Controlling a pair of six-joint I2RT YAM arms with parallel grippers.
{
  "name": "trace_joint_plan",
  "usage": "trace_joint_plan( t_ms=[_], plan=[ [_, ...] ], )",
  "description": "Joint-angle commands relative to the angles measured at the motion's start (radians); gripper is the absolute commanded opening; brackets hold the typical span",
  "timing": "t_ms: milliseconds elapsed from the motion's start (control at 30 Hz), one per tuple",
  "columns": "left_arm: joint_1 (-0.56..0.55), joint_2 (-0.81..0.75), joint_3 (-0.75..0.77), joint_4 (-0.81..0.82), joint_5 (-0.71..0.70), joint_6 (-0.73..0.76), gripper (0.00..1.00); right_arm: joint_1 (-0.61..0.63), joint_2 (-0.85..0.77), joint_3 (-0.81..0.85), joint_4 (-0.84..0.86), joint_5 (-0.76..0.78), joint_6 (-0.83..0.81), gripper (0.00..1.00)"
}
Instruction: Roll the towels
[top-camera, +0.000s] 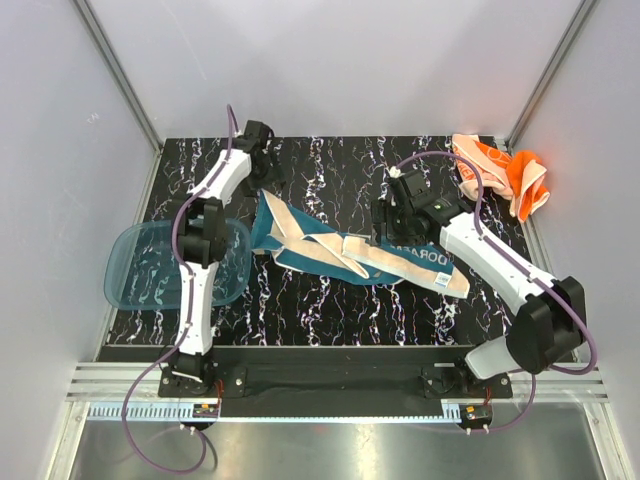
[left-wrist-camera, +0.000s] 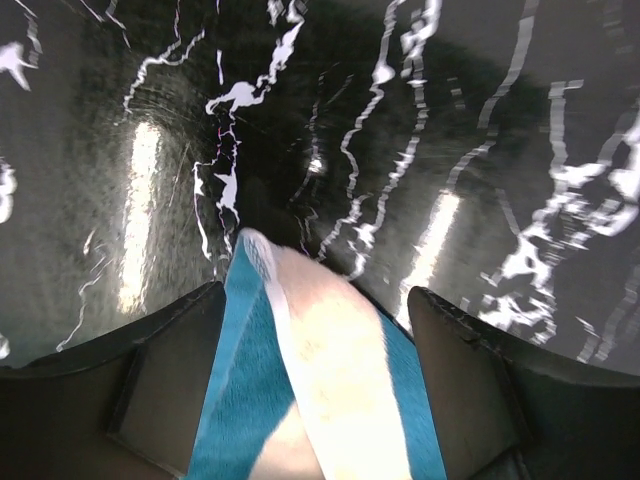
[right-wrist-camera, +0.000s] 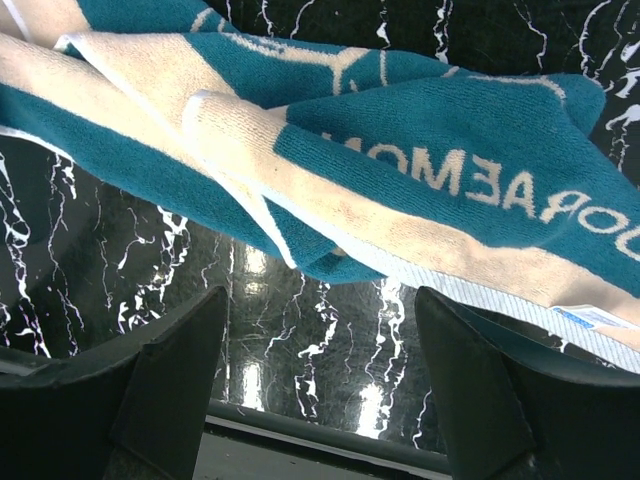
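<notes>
1. One black table (top-camera: 330, 300) with white marble veining is seen, on which everything else lies.
2. Two arms are counted: the left arm (top-camera: 200, 270) is stretched toward the far left of the table, and the right arm (top-camera: 490, 255) is bent inward toward the middle.
3. One teal towel (top-camera: 310, 250) is laid out unrolled across the middle of the table, loosely folded lengthwise so that its cream reverse is turned up in strips. White lettering is shown on its teal face in the right wrist view.
4. One translucent blue tray (top-camera: 125, 270) is placed at the left edge, partly under the left arm and just beside the teal towel's left end.
5. One orange towel (top-camera: 515, 180) is left crumpled in the far right corner, well apart from the teal one. Two towels are thus counted in all.
6. Two grippers are counted. The left gripper (left-wrist-camera: 318, 300) is held over the teal towel's far left end with its fingers (left-wrist-camera: 170, 380) spread, the towel's tip lying flat between them, unpinched. The right gripper (right-wrist-camera: 320, 300) is held well above the towel's right half, fingers (right-wrist-camera: 170, 380) released and nothing grasped.
</notes>
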Motion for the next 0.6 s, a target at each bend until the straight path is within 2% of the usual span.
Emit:
trace_joint_plan(
  t_ms=[0,67,100,167,200,233,267,300,333,433,567],
  plan=[
    [0.009,0.02,0.053,0.029,0.011,0.01,0.76,0.002,-0.049,-0.008,-0.027,0.035,-0.012,0.83],
    [0.012,0.026,0.053,0.044,0.02,0.01,0.69,0.002,-0.055,-0.014,-0.027,0.04,-0.011,0.83],
    [0.012,0.03,0.053,0.051,0.031,0.008,0.59,0.002,-0.054,-0.016,-0.03,0.04,-0.008,0.83],
    [0.013,0.038,0.063,0.064,0.042,0.008,0.51,0.002,-0.052,-0.019,-0.028,0.038,-0.006,0.83],
    [0.013,0.044,0.07,0.066,0.049,0.007,0.41,0.004,-0.049,-0.02,-0.028,0.035,-0.002,0.83],
    [0.012,0.047,0.074,0.069,0.057,0.008,0.36,0.004,-0.046,-0.022,-0.022,0.028,0.0,0.83],
    [0.013,0.05,0.083,0.07,0.059,0.008,0.26,0.004,-0.042,-0.024,-0.018,0.017,-0.002,0.82],
    [0.013,0.052,0.087,0.072,0.059,0.011,0.11,0.004,-0.039,-0.025,-0.01,0.003,0.0,0.82],
    [0.012,0.052,0.088,0.075,0.059,0.016,0.0,0.007,-0.038,-0.031,0.016,-0.035,0.001,0.82],
    [0.012,0.038,0.082,0.064,0.089,0.025,0.0,0.036,-0.008,-0.008,0.051,-0.081,0.009,0.82],
    [0.013,-0.04,0.001,0.084,0.101,0.025,0.0,0.137,0.121,0.139,-0.013,0.044,0.0,0.82]
  ],
)
